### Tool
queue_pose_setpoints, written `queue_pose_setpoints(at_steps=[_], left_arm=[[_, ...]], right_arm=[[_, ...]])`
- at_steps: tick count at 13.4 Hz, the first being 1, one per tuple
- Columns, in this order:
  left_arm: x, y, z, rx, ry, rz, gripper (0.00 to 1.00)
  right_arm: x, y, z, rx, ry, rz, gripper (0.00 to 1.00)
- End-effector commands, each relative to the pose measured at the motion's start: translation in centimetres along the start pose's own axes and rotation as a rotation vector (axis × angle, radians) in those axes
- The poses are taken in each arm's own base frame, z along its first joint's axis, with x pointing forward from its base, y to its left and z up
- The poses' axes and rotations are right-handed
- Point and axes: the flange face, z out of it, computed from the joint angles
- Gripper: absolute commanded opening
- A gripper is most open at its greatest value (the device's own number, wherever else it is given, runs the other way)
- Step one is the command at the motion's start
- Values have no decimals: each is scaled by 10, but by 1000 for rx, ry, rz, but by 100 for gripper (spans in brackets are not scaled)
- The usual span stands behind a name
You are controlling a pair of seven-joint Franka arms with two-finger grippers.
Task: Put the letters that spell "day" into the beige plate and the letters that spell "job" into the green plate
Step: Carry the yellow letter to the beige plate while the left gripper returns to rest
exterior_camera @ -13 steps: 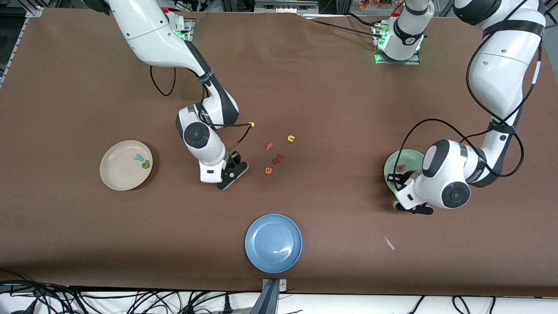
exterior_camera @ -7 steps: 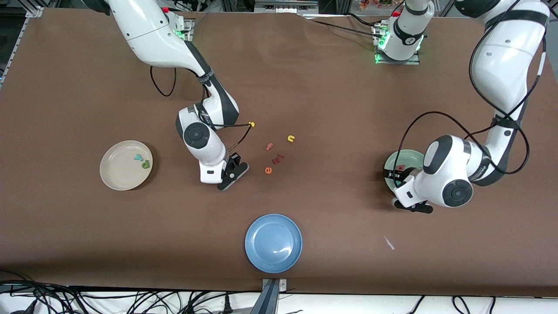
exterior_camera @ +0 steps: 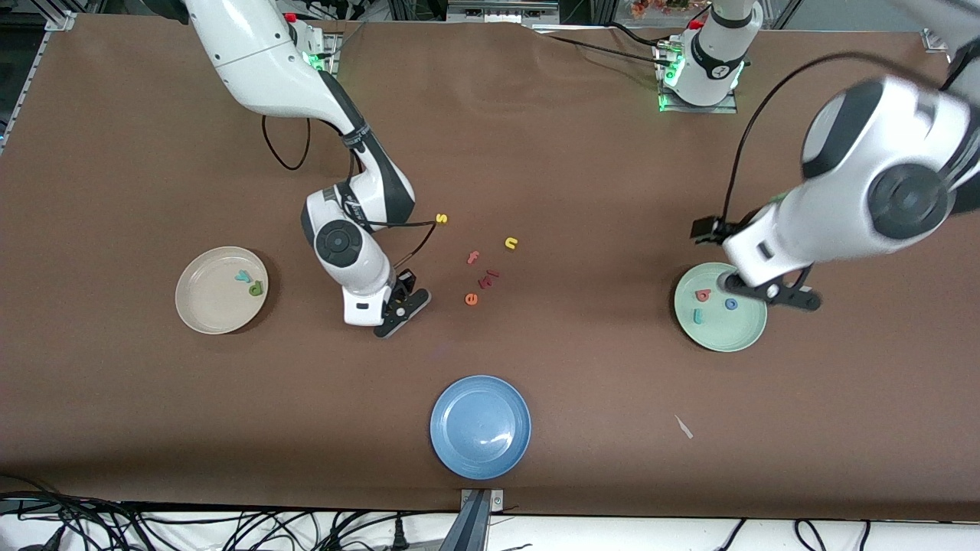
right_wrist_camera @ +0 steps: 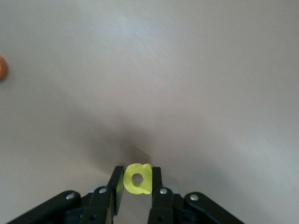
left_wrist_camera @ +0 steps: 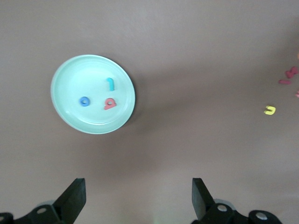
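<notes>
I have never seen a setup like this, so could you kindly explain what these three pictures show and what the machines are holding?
Two white robot arms work at a brown table. The wide picture looks down from a high camera; the other two come from cameras on each arm's wrist.

The left pincer is open and empty, up above the green plate, which holds a teal "j", a blue "o" and a red "b".

The right pincer is shut on a yellow "a", low over the table beside the loose letters.

The beige plate holds a teal "y" and a green "d". A blue plate lies nearest the high camera.
</notes>
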Motion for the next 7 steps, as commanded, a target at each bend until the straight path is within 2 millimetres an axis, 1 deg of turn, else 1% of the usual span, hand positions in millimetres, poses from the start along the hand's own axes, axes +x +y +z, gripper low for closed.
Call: queue_pose_setpoints(at_steps=[1,2,3,4,5,6,7], left_arm=[[-33,-18,-64,-8,30,-26,100],[-41,-30,-80,-14,31,-45,100],[-43,-47,-86,-22,45,-74,100],[-49,-44,-93,-3,58,-83,100],[-52,-39,-92,18,53,-86,100],[-57,-48,-87,35,39,-117,100],[-59,-47,-84,38,31,-123,100]], right_arm=[[-30,49,-37,-14,-88,84,0],[-43,67,-39,-22,-111,106,0],[-55,80,-40,-27,-130,127,0],[-67,93,-40,-32,-149,152,0],[-79,108,-44,-39,-159,180,0],[-94,124,-43,-42,-186,194,0],[-108,139,-41,-40,-213,186,0]])
